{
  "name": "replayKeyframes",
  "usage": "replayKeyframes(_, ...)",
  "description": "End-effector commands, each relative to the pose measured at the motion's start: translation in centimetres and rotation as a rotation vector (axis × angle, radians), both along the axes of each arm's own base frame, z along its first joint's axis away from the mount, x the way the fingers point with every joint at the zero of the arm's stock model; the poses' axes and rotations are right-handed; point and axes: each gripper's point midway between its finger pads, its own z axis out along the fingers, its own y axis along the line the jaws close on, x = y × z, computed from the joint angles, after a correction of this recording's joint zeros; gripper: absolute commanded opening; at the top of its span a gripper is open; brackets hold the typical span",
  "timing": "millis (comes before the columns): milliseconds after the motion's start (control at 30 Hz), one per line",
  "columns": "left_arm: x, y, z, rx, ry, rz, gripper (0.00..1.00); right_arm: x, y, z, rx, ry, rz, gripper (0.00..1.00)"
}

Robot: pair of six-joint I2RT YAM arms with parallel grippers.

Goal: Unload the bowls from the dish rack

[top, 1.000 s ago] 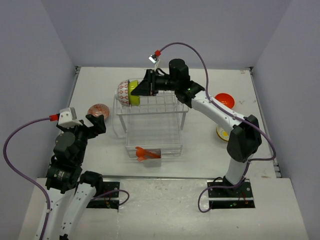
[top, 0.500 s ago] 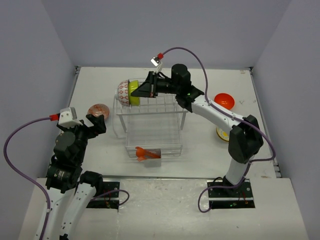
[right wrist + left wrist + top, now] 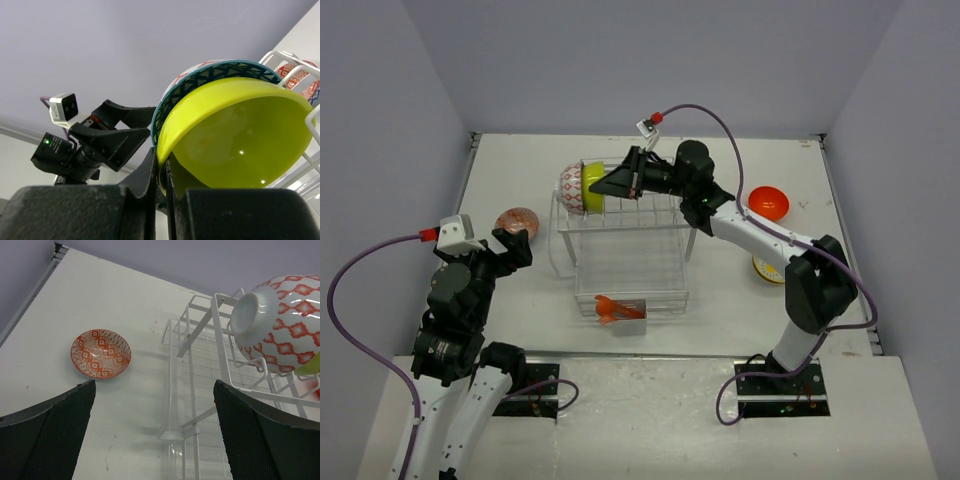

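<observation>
Right jaws pinch the green bowl (image 3: 235,135) by its rim, rack (image 3: 620,226) top, eleven o'clock.
Best to lift it straight up clear of the wires before swinging towards three o'clock; left jaws gape, holding nothing.

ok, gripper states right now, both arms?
Left gripper: open, holding nothing.
Right gripper: shut on the rim of the lime green bowl.

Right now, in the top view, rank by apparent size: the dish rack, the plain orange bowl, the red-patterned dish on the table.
1. dish rack
2. orange bowl and red-patterned dish: look alike, unranked.
</observation>
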Motion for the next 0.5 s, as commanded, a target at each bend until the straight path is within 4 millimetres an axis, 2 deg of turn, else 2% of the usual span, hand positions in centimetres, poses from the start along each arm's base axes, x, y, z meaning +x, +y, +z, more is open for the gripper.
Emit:
replayKeyframes(0, 0.1, 0.0, 0.5, 0.002, -0.011, 0.002, 1.0, -0.8, -1.8, 5.9, 0.12, -0.12, -0.028, 0.0)
replayKeyframes(133, 0.1, 0.0, 0.5, 0.002, -0.009, 0.002, 1.0, -0.5, -2.7, 6.5, 0.137, -0.124, -0.062, 0.0)
replayKeyframes(167, 0.1, 0.0, 0.5, 0.002, -0.009, 0.001, 1.0, -0.8, -3.1, 7.1, 0.155, -0.136, -0.066, 0.0)
replayKeyframes(233, 0.0, 0.0, 0.5, 0.002, -0.011, 0.002, 1.0, -0.3, -3.8, 6.8, 0.167, -0.126, -0.078, 0.0)
replayKeyframes(467, 0.0, 0.0, 0.5, 0.0, -0.011, 0.002, 1.0, -0.6, -5.8, 8.3, 0.254, -0.139, -0.064, 0.0)
